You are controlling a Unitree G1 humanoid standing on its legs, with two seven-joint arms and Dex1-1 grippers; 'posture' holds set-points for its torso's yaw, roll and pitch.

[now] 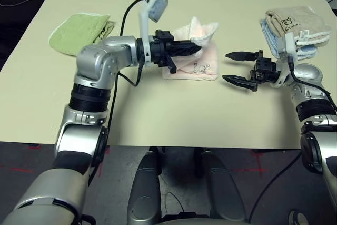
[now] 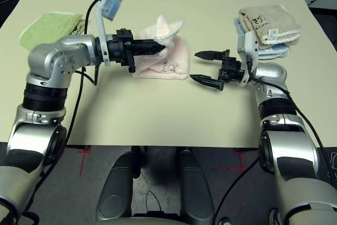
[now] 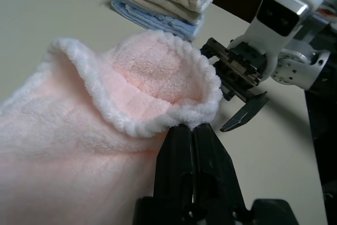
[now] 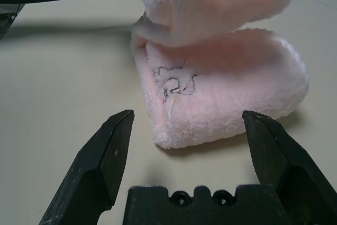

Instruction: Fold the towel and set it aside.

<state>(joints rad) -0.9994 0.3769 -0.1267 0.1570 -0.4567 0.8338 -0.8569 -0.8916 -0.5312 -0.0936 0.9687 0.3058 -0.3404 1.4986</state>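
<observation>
Left gripper [image 1: 196, 49] clamped on the scalloped white edge of the towel [image 1: 202, 64] — pinched at the hem so that one layer could be lifted clear of the rest. Raised flap held above the lower layers, which lay flat on the table [image 1: 174, 114] between the two arms with the dark embroidered mark facing up. Judged as mid-fold: edge carried across toward the robot's right, not yet laid down. Right gripper [image 1: 238, 69] spread wide and empty, level, just beside the towel's near edge — apparently posted to receive or pin the cloth. Green towel [image 1: 79, 32] parked at far left, beige and blue stack [image 1: 292, 27] at far right, both well apart from the work area.
</observation>
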